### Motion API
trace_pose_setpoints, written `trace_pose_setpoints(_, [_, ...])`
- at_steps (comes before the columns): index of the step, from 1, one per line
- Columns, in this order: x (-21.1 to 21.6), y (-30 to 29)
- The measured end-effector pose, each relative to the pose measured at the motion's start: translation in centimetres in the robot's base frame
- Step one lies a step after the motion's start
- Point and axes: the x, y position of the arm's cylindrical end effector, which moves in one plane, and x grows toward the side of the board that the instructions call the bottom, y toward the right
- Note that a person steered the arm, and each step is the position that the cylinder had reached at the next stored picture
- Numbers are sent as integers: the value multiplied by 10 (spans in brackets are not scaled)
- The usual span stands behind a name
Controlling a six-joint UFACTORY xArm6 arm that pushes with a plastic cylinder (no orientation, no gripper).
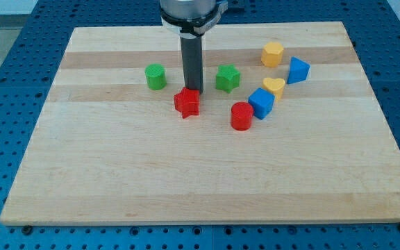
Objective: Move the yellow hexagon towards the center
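Yellow hexagon [272, 53] well right of my tip [192, 91] (touching red star [187, 103]); no gripper.

1. Pale striped wooden bench [117, 180] on a blue perforated base [5, 83].
2. Yellow hexagon [272, 53], yellow heart [274, 86].
3. Red star [187, 103], red cylinder [241, 116].
4. Green cylinder [155, 76], green star [227, 78].
5. Blue cube [261, 103], blue triangular block [298, 70].

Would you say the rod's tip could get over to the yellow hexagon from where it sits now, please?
Probably yes. My tip is right behind the red star, left of the yellow hexagon. The green star sits between them, but the wooden board above it looks free for skirting.
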Motion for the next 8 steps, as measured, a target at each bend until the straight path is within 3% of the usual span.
trace_pose_setpoints(4, [-139,-18])
trace_pose_setpoints(5, [-176,35])
trace_pose_setpoints(6, [-183,137])
trace_pose_setpoints(7, [-182,253])
trace_pose_setpoints(8, [-153,300])
